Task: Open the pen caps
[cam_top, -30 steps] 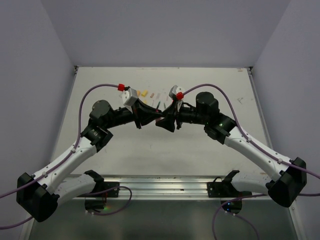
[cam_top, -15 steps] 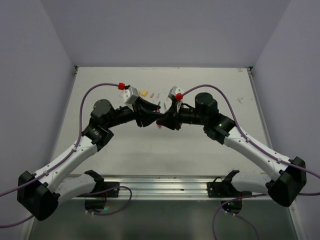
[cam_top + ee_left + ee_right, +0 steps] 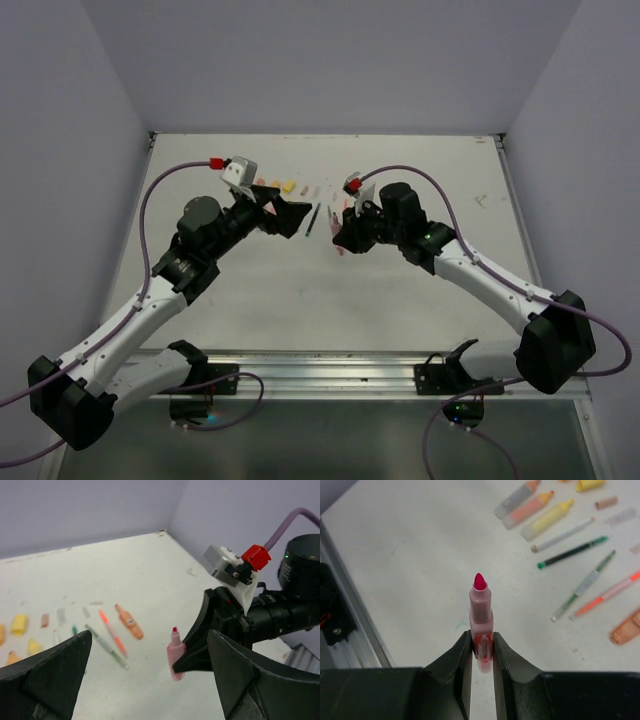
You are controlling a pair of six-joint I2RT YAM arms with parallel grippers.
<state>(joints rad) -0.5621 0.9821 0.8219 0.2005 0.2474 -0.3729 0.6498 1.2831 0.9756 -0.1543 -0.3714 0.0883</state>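
Left gripper (image 3: 282,217) now drawn back, jaws wide; right gripper (image 3: 481,647) tight around pink pen (image 3: 480,607) over open table (image 3: 395,555).

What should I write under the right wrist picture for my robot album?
Right gripper pinching an uncapped pink highlighter, with loose pens lying on the white table beyond.

White table (image 3: 300,310), pens (image 3: 572,552) lying flat, loose caps (image 3: 19,624) beside them

no legible text, labels or numbers anywhere
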